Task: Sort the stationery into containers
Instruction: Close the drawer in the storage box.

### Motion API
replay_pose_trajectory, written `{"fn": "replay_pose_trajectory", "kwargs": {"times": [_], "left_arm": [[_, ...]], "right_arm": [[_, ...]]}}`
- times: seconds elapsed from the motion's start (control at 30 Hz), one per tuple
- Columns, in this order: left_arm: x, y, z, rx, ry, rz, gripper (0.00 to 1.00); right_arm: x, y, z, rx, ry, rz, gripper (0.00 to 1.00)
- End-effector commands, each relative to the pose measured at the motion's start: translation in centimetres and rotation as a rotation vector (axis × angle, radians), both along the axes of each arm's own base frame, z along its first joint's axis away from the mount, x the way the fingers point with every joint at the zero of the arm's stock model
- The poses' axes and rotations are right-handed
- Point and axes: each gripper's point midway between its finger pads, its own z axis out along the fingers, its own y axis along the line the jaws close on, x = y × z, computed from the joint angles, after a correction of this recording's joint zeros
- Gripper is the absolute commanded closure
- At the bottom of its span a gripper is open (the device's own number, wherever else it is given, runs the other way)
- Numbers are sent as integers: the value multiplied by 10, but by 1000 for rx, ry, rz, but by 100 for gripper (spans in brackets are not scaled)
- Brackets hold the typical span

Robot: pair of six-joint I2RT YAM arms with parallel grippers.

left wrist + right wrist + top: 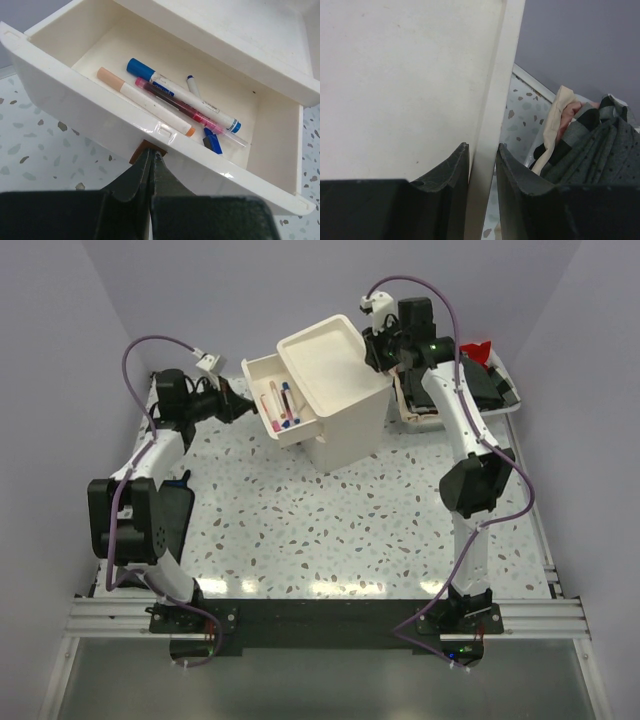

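Several pens (pixel 170 99) lie inside the drawer (pixel 75 100), which stands pulled out of the cabinet (pixel 340 380) on its left side (the top one of the stack, as far as the overhead view lets me judge). Their long axes run along the drawer front, crosswise to the way it slides. The left gripper (pixel 152 159) sits directly in front of that drawer, fingers pinched together on the small brown handle (pixel 141 150), so the slide line runs straight from the gripper through the handle into the cabinet. The right gripper (pixel 482 157) is at the cabinet's far right corner, fingers clamped either side of the top rim (pixel 495 90), seemingly bracing the body; a heap of cloth (pixel 590 150) lies just right of the cabinet. Judging by this, the next move is the left arm's alone: push along that line toward the cabinet to close the drawer, keeping the push square so that it does not jam, while the right holds firm
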Motion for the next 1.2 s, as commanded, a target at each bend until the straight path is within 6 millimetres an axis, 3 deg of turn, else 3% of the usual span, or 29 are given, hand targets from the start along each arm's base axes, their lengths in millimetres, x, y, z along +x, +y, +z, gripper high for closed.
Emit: {"fn": "replay_pose_trajectory", "kwargs": {"times": [0.0,0.17,0.57,0.83,1.07,1.1,1.17], "left_arm": [[0,-51,15,-2,-77,-141,100],[-2,-77,14,-9,-75,-199,100],[-5,-99,18,-49,-50,-248,100],[16,-115,3,-58,-43,-256,100],[24,-125,14,-41,-78,-273,100],[18,-122,17,-28,-67,-274,96],[10,-113,13,17,-73,-270,86]], "right_arm": [[-18,32,-29,8,94,134,98],[-28,49,-32,-2,102,187,100],[-57,78,-61,46,241,230,100],[-66,94,-64,23,241,277,100],[-70,98,-74,-49,219,361,100],[-68,98,-68,-68,191,386,100],[-68,96,-77,-140,170,448,100]]}}
